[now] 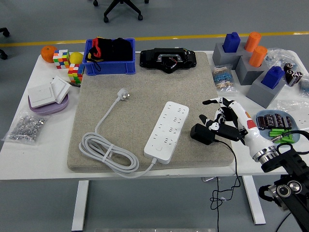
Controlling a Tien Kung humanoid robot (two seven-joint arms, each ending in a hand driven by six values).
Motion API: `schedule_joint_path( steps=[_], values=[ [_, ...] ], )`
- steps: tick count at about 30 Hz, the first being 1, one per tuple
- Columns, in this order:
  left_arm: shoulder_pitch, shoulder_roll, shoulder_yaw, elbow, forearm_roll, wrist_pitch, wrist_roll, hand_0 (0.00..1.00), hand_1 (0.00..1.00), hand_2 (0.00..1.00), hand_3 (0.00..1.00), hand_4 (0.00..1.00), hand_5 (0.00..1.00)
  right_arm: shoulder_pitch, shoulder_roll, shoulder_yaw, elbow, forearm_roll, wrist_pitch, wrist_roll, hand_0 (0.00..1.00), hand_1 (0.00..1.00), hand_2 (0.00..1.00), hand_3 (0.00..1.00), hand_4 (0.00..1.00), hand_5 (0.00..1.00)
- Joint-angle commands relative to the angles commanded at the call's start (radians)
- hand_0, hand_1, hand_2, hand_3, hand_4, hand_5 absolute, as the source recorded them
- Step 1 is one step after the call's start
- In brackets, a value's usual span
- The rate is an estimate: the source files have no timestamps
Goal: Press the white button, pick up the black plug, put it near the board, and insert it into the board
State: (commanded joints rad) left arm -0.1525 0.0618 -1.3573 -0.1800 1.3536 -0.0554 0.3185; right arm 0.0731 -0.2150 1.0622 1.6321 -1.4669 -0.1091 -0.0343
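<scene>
low in the right of the frame, the right hand (223, 121) reaches in over the table (38, 150) from the lower right corner, its fingers (215, 101) above the black plug (202, 134), whose thin black cord (235, 162) drops over the table's near edge. the plug sits just right of the white power strip (167, 131), close to it but apart, on the grey mat (145, 77). the strip lies slanted at the middle of the mat, its own white cable (107, 152) coiled at the lower left and ending in a white plug (123, 94) higher up. a blue bin (110, 62) stands at the upper left, beside coloured cubes (62, 58).
</scene>
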Motion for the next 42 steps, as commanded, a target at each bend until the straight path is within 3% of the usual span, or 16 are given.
schedule_joint_path(
  steps=[6, 7, 12, 13, 14, 24, 25, 42],
  values=[
    [0.001, 0.0, 0.0, 0.0, -0.005, 0.001, 0.0, 0.707, 0.663, 0.59, 0.681, 0.65, 0.281, 0.028, 0.002, -0.056, -0.004, 0.017, 0.066, -0.073, 0.002, 0.002, 0.124, 0.64, 0.582, 0.169],
    [0.001, 0.0, -0.001, 0.0, -0.004, 0.001, 0.0, 0.707, 0.663, 0.59, 0.681, 0.651, 0.283, 0.033, 0.003, -0.062, -0.009, 0.022, 0.076, -0.083, 0.002, 0.002, 0.126, 0.648, 0.484, 0.125],
    [0.001, 0.001, 0.0, 0.0, 0.001, 0.0, 0.001, 0.707, 0.663, 0.59, 0.681, 0.651, 0.283, 0.061, 0.003, -0.107, -0.04, 0.037, 0.129, -0.16, 0.002, 0.002, 0.126, 0.648, 0.484, 0.125],
    [0.002, 0.001, -0.002, 0.0, 0.003, 0.0, 0.001, 0.707, 0.663, 0.59, 0.681, 0.651, 0.282, 0.069, 0.002, -0.127, -0.047, 0.042, 0.14, -0.175, 0.002, 0.002, 0.132, 0.682, 0.29, 0.002],
    [0.002, 0.001, -0.003, 0.0, 0.003, 0.0, 0.002, 0.707, 0.663, 0.59, 0.681, 0.651, 0.282, 0.074, 0.002, -0.141, -0.052, 0.043, 0.146, -0.184, 0.002, 0.002, 0.132, 0.682, 0.29, 0.002],
    [0.004, 0.001, 0.002, 0.0, -0.003, 0.0, 0.002, 0.707, 0.663, 0.59, 0.681, 0.651, 0.282, 0.111, 0.013, -0.213, -0.092, 0.052, 0.154, -0.191, 0.002, 0.002, 0.132, 0.717, 0.253, 0.002],
    [0.004, 0.001, 0.002, 0.0, -0.003, 0.0, 0.002, 0.707, 0.664, 0.59, 0.681, 0.651, 0.285, 0.114, 0.014, -0.215, -0.094, 0.053, 0.154, -0.191, 0.002, 0.002, 0.132, 0.769, 0.132, 0.002],
    [0.003, 0.008, 0.009, 0.0, 0.007, -0.004, 0.006, 0.707, 0.664, 0.59, 0.682, 0.65, 0.282, 0.156, 0.031, -0.271, -0.129, 0.055, 0.151, -0.185, 0.002, 0.002, 0.132, 0.768, 0.125, 0.002]
  ],
)
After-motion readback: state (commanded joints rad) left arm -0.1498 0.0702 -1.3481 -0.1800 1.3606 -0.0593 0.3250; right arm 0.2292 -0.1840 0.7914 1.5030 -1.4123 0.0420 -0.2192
